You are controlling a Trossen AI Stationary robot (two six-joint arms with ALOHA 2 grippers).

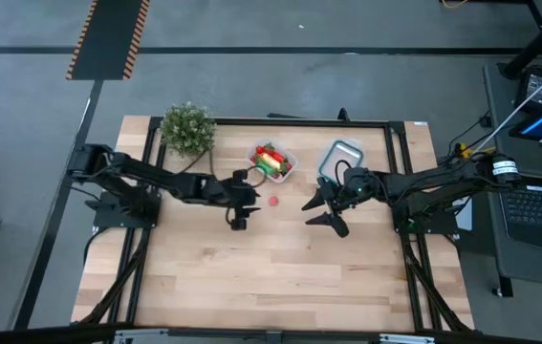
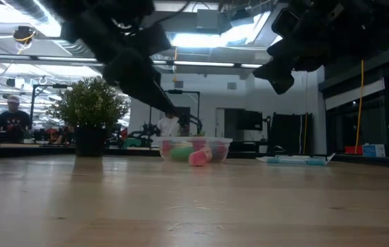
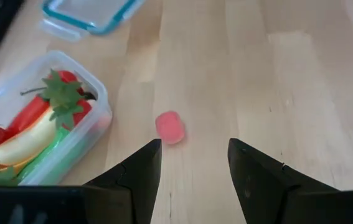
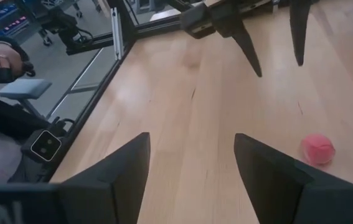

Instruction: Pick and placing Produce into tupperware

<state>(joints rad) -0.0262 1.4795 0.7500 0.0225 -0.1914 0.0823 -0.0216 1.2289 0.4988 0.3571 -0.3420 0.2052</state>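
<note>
The clear tupperware [image 1: 273, 162] sits at the table's far middle. It holds a yellow banana [image 3: 23, 143], a green piece, red pieces and strawberries. One small pink-red piece of produce [image 3: 170, 127] lies on the bare wood just near of the tupperware, also seen in the high view as the pink-red piece [image 1: 274, 201]. My left gripper [image 3: 195, 146] hovers open above the table to its left, pointing slantwise down at it. My right gripper [image 4: 192, 140] hovers open to its right, and its wrist view catches the piece [image 4: 317, 149] off to one side. Neither gripper touches anything.
A clear blue-rimmed lid [image 1: 340, 158] lies right of the tupperware, beside my right arm. A bushy potted plant [image 1: 187, 127] stands at the far left. The near half of the wooden table [image 1: 271, 277] is bare. A seated person [image 4: 2, 106] is beyond the table's edge.
</note>
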